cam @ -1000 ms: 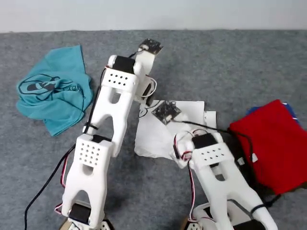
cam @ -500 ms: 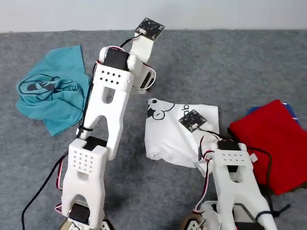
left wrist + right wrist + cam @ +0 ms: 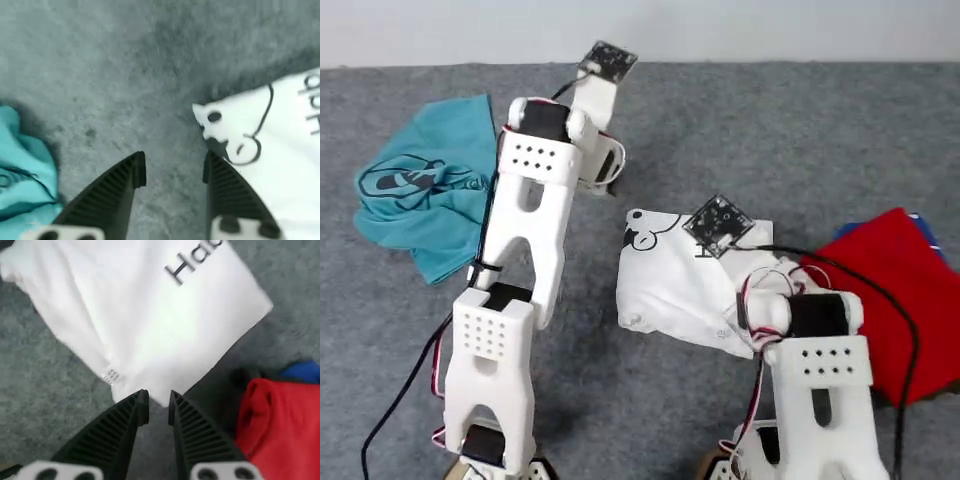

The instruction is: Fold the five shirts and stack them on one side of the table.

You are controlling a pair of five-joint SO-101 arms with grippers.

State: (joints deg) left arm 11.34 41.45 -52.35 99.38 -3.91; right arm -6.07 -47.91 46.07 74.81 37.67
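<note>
Right tool: your right tool (image 3: 158, 400) sits at the near right of the desk, drawn almost together and empty above the near corner of the white shirt.
Red shirt: you have the red shirt (image 3: 900, 290) bunched at the right edge, just beside the white one, with a bit of blue cloth (image 3: 918, 222) showing at its far side.
White shirt: the white shirt (image 3: 670, 280) lies folded in the middle of the grey desk (image 3: 800, 130), its dark print facing up.
Teal shirt: your teal shirt (image 3: 430, 190) lies crumpled at the far left, well apart from the white one.
Left tool: your left tool (image 3: 175, 170) hangs over bare desk between the teal and white shirts, beyond the white shirt's far left corner, its jaws apart and holding nothing.
</note>
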